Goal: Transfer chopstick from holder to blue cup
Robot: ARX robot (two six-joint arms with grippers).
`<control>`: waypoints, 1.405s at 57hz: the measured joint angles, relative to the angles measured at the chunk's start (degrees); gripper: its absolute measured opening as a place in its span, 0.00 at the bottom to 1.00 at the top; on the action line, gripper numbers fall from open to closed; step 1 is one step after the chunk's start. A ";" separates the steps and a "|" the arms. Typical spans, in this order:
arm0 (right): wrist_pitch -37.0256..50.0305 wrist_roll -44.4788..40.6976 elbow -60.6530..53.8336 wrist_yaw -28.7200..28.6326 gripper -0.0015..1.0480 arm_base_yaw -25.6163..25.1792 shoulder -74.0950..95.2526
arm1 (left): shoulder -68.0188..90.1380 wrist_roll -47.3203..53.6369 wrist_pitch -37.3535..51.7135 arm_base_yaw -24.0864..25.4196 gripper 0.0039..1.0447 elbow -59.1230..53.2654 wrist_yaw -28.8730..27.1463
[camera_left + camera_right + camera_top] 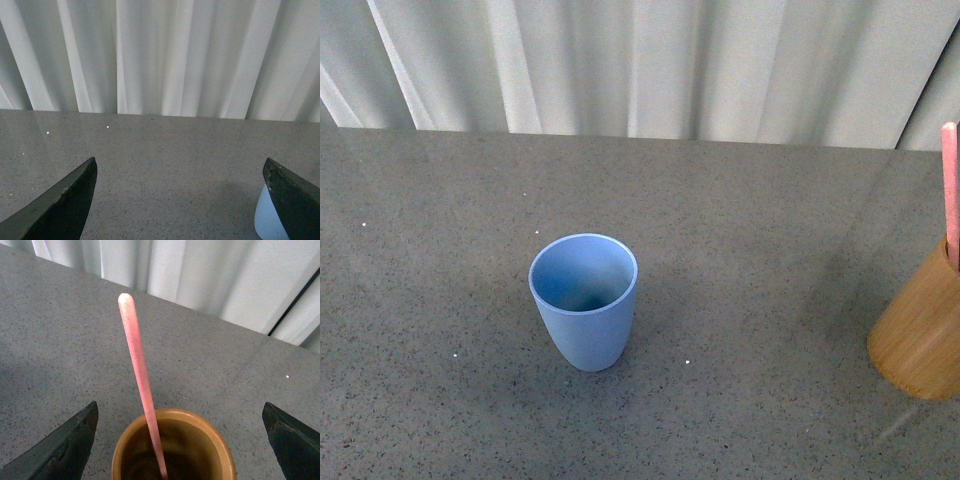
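Note:
The light blue cup (584, 298) stands upright and empty in the middle of the grey table. The tan wooden holder (923, 330) stands at the right edge of the front view with a pink chopstick (950, 192) rising from it. Neither gripper shows in the front view. In the right wrist view my right gripper (180, 442) is open, its dark fingers either side of the holder (172, 450), with the chopstick (140, 370) leaning out between them. My left gripper (180, 200) is open and empty over bare table; the blue cup's edge (266, 220) shows beside one finger.
The grey speckled table (740, 230) runs back to a white pleated curtain (650, 60). Nothing else stands on the table in view.

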 joint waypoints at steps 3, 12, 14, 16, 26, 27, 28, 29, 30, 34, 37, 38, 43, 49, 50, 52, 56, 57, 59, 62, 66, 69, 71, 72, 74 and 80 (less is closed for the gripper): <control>0.90 0.17 1.03 0.57 0.90 0.87 1.77 | 0.00 0.02 0.00 0.00 0.94 0.00 0.00; 3.02 1.03 4.74 2.62 0.90 3.19 7.37 | 0.00 0.00 0.00 0.00 0.94 0.00 0.00; 3.15 1.18 5.38 2.86 0.90 3.54 8.13 | 0.00 0.00 0.00 0.00 0.94 0.00 0.00; 3.41 1.38 6.12 3.06 0.90 3.98 9.05 | 0.00 0.02 0.00 0.00 0.94 0.00 0.00; 4.94 3.45 8.44 3.85 0.64 6.01 12.28 | 0.00 0.02 0.00 0.00 0.94 0.00 0.00; 5.03 3.58 8.52 3.91 0.61 6.23 12.41 | 0.00 0.00 0.00 0.00 0.94 0.00 0.00; 5.09 3.72 8.57 3.98 0.58 6.47 12.55 | 0.00 0.02 0.00 0.00 0.94 0.00 0.00; 5.18 3.85 8.57 4.11 0.54 6.69 12.57 | 0.00 0.02 0.00 0.00 0.94 0.00 0.00; 5.18 3.98 8.57 4.22 0.51 6.93 12.59 | 0.00 0.00 0.00 0.00 0.94 0.00 0.00; 5.60 4.22 8.57 4.39 0.37 7.72 12.59 | 0.00 0.00 0.00 0.00 0.94 0.00 0.00; 5.81 4.46 8.50 4.50 0.27 8.04 12.52 | 0.00 0.00 0.00 0.00 0.94 0.00 0.00; 5.84 4.46 8.48 4.50 0.25 8.07 12.50 | 0.00 0.00 0.00 0.00 0.94 0.00 0.00; 5.86 4.57 8.04 4.50 0.12 8.15 12.02 | 0.00 0.00 0.00 0.00 0.94 0.00 0.00; 5.70 4.20 7.74 4.44 0.03 7.98 10.84 | 0.00 0.00 0.00 0.00 0.94 0.00 0.00; 5.62 4.26 7.65 4.37 0.03 7.89 10.54 | 0.00 0.02 0.00 0.00 0.94 0.00 0.00; 5.44 4.28 7.48 4.31 0.03 7.76 10.05 | 0.00 0.02 0.00 0.00 0.94 0.00 0.02; 4.96 4.28 7.10 4.26 0.03 7.43 9.14 | 0.00 0.00 0.00 0.00 0.94 0.00 0.00; 4.70 4.28 6.99 4.24 0.03 7.30 8.79 | 0.00 0.02 0.00 0.00 0.94 0.00 0.00; 4.48 4.26 6.80 4.09 0.03 7.15 8.20 | 0.00 0.02 0.00 0.00 0.94 0.00 0.00; 4.17 4.28 6.58 3.87 0.03 6.88 7.15 | 0.00 0.02 0.00 0.00 0.94 0.00 0.00; 3.87 4.11 6.38 3.87 0.03 6.60 5.35 | 0.00 0.00 0.00 0.00 0.94 0.00 0.00; 3.74 3.76 6.27 3.85 0.03 6.45 3.65 | 0.00 0.02 0.00 0.00 0.94 0.00 0.00; 3.65 3.39 6.27 3.91 0.03 6.43 2.71 | 0.00 0.00 0.00 0.00 0.94 0.00 0.00; 3.58 3.30 6.27 4.04 0.03 6.43 2.10 | 0.00 0.00 0.00 0.00 0.94 0.00 0.00; 3.37 2.95 6.27 4.24 0.03 6.43 1.05 | 0.00 0.02 0.00 0.00 0.94 0.00 0.00; 1.88 1.60 6.54 5.79 0.03 7.04 -2.82 | 0.00 0.00 0.00 0.00 0.94 0.00 0.00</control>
